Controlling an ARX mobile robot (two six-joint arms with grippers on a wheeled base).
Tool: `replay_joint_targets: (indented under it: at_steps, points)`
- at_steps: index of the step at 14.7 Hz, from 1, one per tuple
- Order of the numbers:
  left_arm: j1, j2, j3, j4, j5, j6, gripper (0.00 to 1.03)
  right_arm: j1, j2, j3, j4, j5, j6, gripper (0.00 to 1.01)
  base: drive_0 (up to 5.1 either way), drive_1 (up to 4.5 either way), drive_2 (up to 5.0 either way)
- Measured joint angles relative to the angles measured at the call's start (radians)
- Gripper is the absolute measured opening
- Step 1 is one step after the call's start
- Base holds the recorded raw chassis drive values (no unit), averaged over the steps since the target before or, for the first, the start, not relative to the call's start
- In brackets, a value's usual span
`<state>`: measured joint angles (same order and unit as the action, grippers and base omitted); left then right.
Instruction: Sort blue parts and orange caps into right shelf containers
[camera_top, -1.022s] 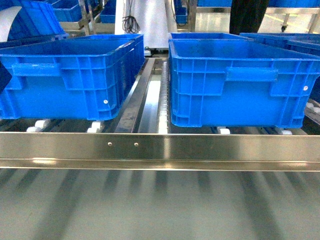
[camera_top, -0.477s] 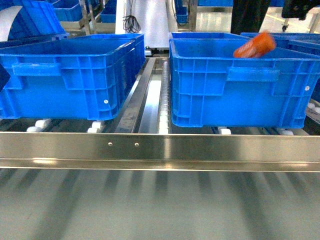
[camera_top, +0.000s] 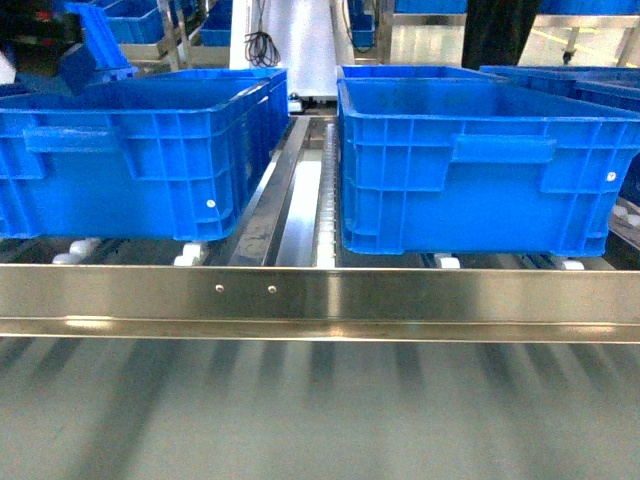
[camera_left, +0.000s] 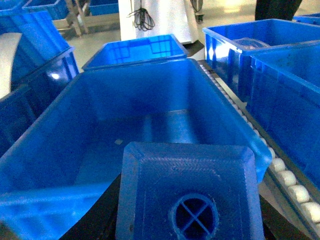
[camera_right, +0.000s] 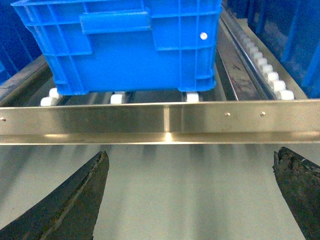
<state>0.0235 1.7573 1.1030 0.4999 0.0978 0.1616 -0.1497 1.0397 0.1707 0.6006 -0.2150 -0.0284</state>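
Left gripper (camera_left: 187, 220) clamps small blue box-shaped block (camera_left: 189, 192) over large blue ribbed plastic bin (camera_left: 60, 150) at 12 o'clock; right gripper (camera_right: 192, 192) gapes empty. Risk: early release bounces block off the rim.

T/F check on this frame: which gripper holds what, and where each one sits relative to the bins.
1. The left gripper holds a blue block. True.
2. That block sits over the open left bin. True.
3. The right gripper is clamped on an orange cap. False: its jaws stand wide apart with nothing between them.
4. The right gripper is inside a bin. False: it is in front of the steel rail, outside the right bin.
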Motion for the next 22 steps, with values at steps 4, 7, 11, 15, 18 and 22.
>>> replay_joint_targets:
  at_steps: [4, 7, 11, 15, 18, 22]
  points:
    - [-0.042, 0.493, 0.724, -0.345, -0.005, 0.016, 0.5, -0.053, -0.21, -0.058, -0.181, -0.013, 0.037, 0.98, 0.0, 0.0, 0.0]
    - [-0.039, 0.713, 1.079, -0.362, -0.082, 0.019, 0.86, -0.058, -0.235, -0.058, -0.189, -0.011, 0.04, 0.98, 0.0, 0.0, 0.0]
    - [-0.022, -0.021, 0.123, 0.201, -0.095, -0.135, 0.63, -0.061, -0.039, -0.163, 0.271, 0.008, 0.036, 0.77, 0.0, 0.0, 0.0]
    - [-0.023, -0.23, -0.472, 0.382, -0.099, -0.155, 0.08, 0.032, -0.41, -0.16, 0.008, 0.094, 0.035, 0.21, 0.0, 0.0, 0.0]
    - [-0.024, -0.386, -0.662, 0.444, -0.098, -0.158, 0.02, 0.156, -0.595, -0.16, -0.162, 0.199, 0.034, 0.02, 0.0, 0.0, 0.0]
    - [-0.023, -0.535, -0.825, 0.449, -0.098, -0.158, 0.02, 0.15, -0.706, -0.16, -0.267, 0.215, 0.035, 0.02, 0.0, 0.0, 0.0]
